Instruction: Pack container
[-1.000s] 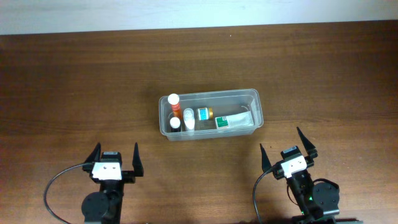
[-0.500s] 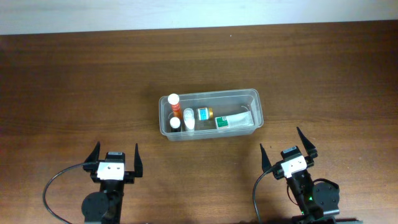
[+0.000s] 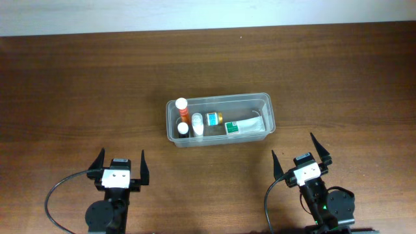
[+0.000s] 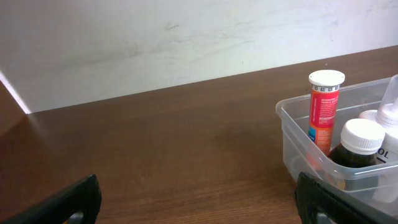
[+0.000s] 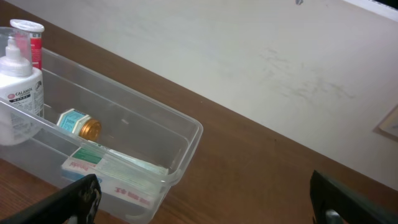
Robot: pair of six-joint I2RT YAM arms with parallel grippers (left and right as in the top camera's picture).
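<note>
The clear plastic container [image 3: 260, 99] sits at the table's middle. Inside stand an orange tube with a white cap [image 3: 182, 108], a dark bottle with a white cap [image 3: 183, 129] and a white pump bottle [image 3: 197, 123]; a small amber bottle [image 3: 213, 119] and a white-and-green box [image 3: 246, 127] lie beside them. My left gripper [image 3: 120, 162] is open and empty near the front edge, left of the container. My right gripper [image 3: 300, 149] is open and empty at the front right. The left wrist view shows the container's left end [image 4: 287, 121] with the tube [image 4: 323, 112]. The right wrist view shows the container's right end [image 5: 189, 134] and the box [image 5: 115, 174].
A pale wall [image 4: 155, 37] runs behind the table's far edge. Bare wood tabletop [image 3: 97, 84] surrounds the container on all sides.
The left gripper stayed in place between one second ago and half a second ago. Nothing has moved since.
</note>
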